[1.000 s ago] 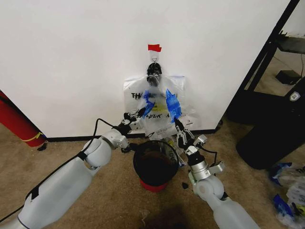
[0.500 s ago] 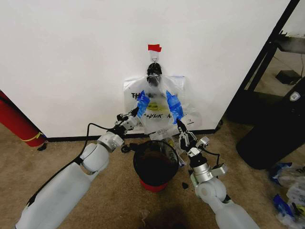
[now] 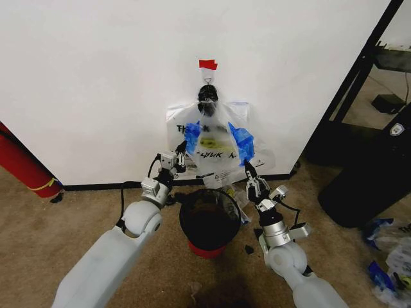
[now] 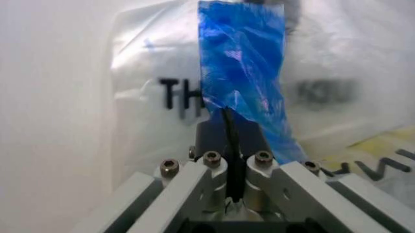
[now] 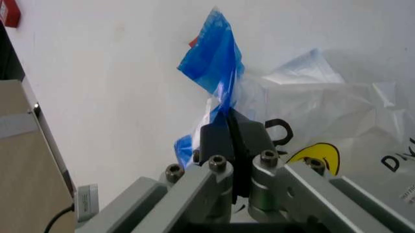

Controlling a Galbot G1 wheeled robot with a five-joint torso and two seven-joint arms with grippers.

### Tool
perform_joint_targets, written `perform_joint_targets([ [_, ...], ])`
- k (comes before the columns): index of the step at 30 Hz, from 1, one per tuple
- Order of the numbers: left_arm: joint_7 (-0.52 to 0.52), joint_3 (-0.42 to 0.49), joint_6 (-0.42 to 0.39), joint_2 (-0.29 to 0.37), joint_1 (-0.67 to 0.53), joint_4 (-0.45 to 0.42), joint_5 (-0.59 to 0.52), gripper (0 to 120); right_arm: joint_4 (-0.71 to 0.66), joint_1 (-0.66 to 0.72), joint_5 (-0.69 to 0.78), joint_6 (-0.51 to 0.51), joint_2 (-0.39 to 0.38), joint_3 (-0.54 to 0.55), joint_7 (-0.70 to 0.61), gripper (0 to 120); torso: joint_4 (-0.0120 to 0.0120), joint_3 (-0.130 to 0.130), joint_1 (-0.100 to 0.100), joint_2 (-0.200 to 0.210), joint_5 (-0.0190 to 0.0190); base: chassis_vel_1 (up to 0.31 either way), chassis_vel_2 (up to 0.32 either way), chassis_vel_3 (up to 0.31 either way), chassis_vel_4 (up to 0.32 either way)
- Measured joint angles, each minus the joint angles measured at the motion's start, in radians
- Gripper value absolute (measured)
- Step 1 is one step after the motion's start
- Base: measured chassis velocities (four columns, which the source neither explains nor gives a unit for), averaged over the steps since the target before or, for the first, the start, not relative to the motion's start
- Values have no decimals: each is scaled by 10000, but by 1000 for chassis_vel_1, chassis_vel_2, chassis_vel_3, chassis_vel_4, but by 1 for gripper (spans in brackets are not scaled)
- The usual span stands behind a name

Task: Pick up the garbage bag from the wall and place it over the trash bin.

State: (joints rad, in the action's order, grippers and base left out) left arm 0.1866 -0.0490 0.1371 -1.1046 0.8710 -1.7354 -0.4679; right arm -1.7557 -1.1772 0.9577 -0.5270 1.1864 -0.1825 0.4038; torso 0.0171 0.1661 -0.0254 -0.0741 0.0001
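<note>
The garbage bag (image 3: 217,149), see-through with black lettering and a yellow smiley, hangs flat against the white wall (image 3: 96,83) below a small hook (image 3: 207,78) and red tape (image 3: 207,64). My left gripper (image 3: 183,152) is shut on the bag's left blue patch (image 4: 243,77). On the other side, the right gripper (image 3: 248,169) is shut on the right blue patch (image 5: 214,58). Both patches are pulled apart. Directly below the bag, between my arms, stands the black trash bin (image 3: 210,219) with its red base (image 3: 205,249).
A black knotted handle (image 3: 207,95) hangs on the hook above the bag. A long red cylinder (image 3: 22,163) leans at the left. At the right are a black shelf frame (image 3: 359,83) and a dark bulky object (image 3: 369,186). Loose bags (image 3: 388,253) lie on the carpet.
Both grippers have drawn the blue patches further apart, the right one moving right and the left patch shifting left. The left arm has swung inward towards the bin.
</note>
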Motion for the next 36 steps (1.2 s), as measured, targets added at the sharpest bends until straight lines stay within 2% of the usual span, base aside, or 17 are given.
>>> perform_joint_targets([
  [6, 465, -58, -247, -39, 233, -36, -788, 0, 87, 17, 45, -97, 31, 13, 175, 0, -1, 0, 0, 0, 0, 0, 0, 0, 0],
  [12, 690, -1, -379, 53, 363, -84, -182, 4, 94, 30, 45, -134, 28, 29, 356, 0, 0, 0, 0, 0, 0, 0, 0, 0, 0],
  [16, 720, -31, -58, 244, 494, -388, 482, 22, -3, -1, 37, -140, 41, 61, 517, 0, 0, 0, 0, 0, -1, 0, 0, 0, 0],
  [19, 732, -93, 79, 321, 585, -591, 505, 30, -40, -12, 29, -140, 58, 67, 533, 0, 1, 0, 0, 0, 0, 0, 0, 0, 0],
  [24, 875, -537, 218, 649, 1191, -1475, 501, 52, -95, -43, 2, -139, 92, 66, 587, 0, -1, 0, 0, 0, -1, 0, 0, 0, 0],
  [25, 875, -537, 218, 649, 1191, -1475, 501, 52, -95, -43, 2, -139, 92, 66, 587, 0, -1, 0, 0, 0, -1, 0, 0, 0, 0],
  [31, 1300, -839, -558, 923, 2427, -2742, 13, 78, -145, -80, -23, -138, 125, 89, 698, 0, 0, 0, 0, 2, -1, 0, 0, 0, 0],
  [32, 1300, -839, -558, 923, 2427, -2742, 13, 78, -145, -80, -23, -138, 125, 89, 698, 0, 0, 0, 0, 2, -1, 0, 0, 0, 0],
  [36, 1308, -832, -1044, 964, 3074, -3398, -122, 93, -145, -57, -48, -138, 158, 152, 746, 0, -3, -1, 0, 2, -1, 0, 0, 0, 0],
])
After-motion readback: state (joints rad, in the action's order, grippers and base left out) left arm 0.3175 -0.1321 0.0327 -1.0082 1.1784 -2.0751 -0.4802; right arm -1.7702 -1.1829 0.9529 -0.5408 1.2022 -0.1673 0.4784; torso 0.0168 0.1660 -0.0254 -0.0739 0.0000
